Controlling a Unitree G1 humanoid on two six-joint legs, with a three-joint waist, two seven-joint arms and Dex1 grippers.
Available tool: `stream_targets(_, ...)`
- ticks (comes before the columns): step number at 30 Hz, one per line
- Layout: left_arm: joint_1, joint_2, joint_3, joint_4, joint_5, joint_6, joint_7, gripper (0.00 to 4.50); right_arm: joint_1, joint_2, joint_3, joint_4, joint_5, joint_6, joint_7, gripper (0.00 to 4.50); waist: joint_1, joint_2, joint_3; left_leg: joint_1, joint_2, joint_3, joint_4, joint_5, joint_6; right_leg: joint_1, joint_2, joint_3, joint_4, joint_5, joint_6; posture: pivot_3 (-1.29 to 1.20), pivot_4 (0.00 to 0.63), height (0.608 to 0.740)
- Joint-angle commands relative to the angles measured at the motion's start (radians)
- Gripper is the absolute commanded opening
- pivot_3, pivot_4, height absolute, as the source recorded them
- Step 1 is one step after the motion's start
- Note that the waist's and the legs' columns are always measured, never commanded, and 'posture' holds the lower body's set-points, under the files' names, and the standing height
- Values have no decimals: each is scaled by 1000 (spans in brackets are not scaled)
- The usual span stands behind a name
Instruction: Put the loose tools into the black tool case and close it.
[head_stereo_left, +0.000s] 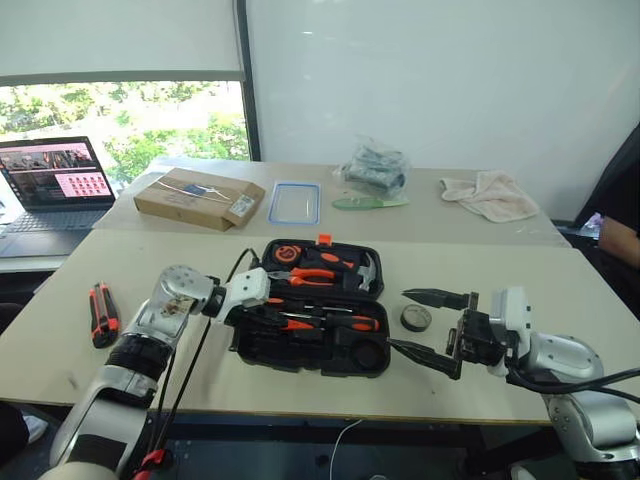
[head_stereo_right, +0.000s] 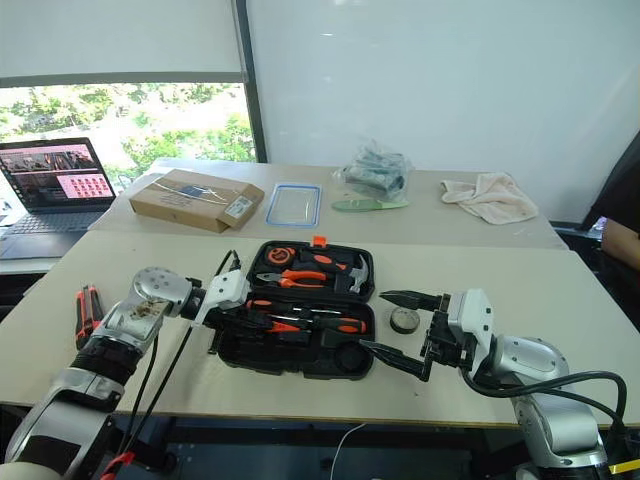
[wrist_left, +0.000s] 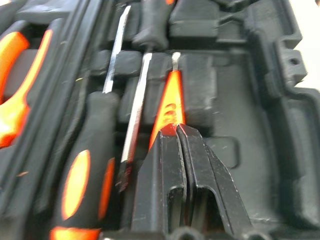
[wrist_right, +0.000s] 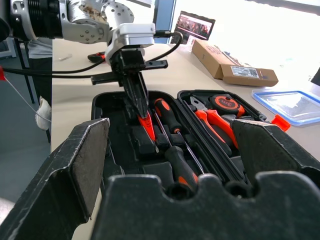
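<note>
The left hand (wrist_right: 139, 107) is pinched shut on the tester screwdriver (wrist_left: 169, 107) inside the open tool case (head_stereo_left: 372, 365); seat it flat in its recess before letting go. The right hand (head_stereo_left: 425, 322) waits spread wide beside the case.

On your near table (head_stereo_left: 90, 350) the open black tool case (head_stereo_left: 310, 350) lies mid-table, the utility knife (head_stereo_left: 101, 313) well to its left, the tape roll (head_stereo_left: 416, 318) just right of it. The far table (head_stereo_left: 440, 225) carries a cardboard box (head_stereo_left: 198, 198), a clear lid (head_stereo_left: 295, 203), a plastic bag (head_stereo_left: 374, 172) and a cloth; a laptop (head_stereo_left: 55, 185) stands on a separate surface to the left.

Tool case (head_stereo_left: 372, 352) centre of table (head_stereo_left: 560, 290); tape roll (head_stereo_left: 416, 318) just R; utility knife (head_stereo_left: 102, 313) far L.
</note>
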Motion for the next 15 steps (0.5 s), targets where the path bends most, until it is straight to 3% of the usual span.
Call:
stream_targets(1,8,7,-19,-2,50,7,54,93,-12,-2,-18,-9,1,-22,-4,4500,0,0,0,0,0,0,0,0,0,0,0,0,0,0,0,0,150,740)
stream_targets(6,16,-13,-10,20,55,63,124,93,-22,2,-12,-3,1,-23,-6,4500,1,0,0,4,0,0,0,-1,1,4,0,0,1,0,0,0,150,740)
stream_targets(15,23,10,6,3,12,20,69,93,-16,-2,-17,-6,8,-19,0,4500,-1,0,0,4,0,0,0,-1,1,3,0,0,0,0,0,0,150,740)
